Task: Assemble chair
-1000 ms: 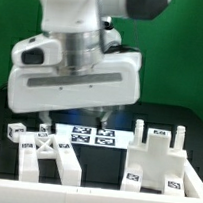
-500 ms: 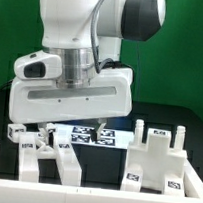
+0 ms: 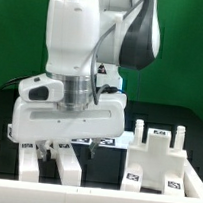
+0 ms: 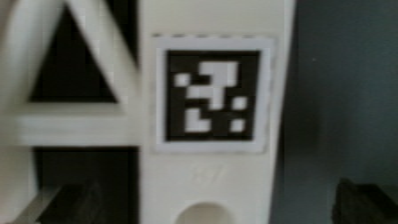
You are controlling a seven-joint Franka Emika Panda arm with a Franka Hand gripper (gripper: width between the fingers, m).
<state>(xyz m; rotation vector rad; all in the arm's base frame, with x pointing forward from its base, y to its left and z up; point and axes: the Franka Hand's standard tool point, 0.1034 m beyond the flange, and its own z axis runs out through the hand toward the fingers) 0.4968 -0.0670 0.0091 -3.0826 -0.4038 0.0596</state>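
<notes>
Gripper (image 3: 67, 146): jaws spread wide with nothing pinched, hanging low right above the frame.
Frame (image 3: 30, 163): white chair piece lying flat on the black table (image 3: 108, 168). In the exterior view two of its thick bars run toward the camera.
Fingers (image 4: 71, 206): in the wrist view the dark tips stand one on each side of the frame's long bar (image 4: 217, 35). A gap shows on one side; on the other I cannot tell whether the tip touches.
Tag (image 4: 217, 95): square, black and white, on the top face of that bar and blurred at this range.
Strut (image 4: 80, 60): slanted white member of the frame, meeting the bar on one side.
Pegged part (image 3: 159, 160): white chair piece well apart from the frame, toward the exterior view's right, with upright pegs on top and small tags on it.
Block (image 3: 13, 131): small white tagged piece just beyond the frame, toward the exterior view's left.
Marker board (image 3: 106, 141): flat on the table behind the frame, mostly hidden by the gripper.
Arm (image 3: 76, 37): large and white, rising straight up over the frame.
</notes>
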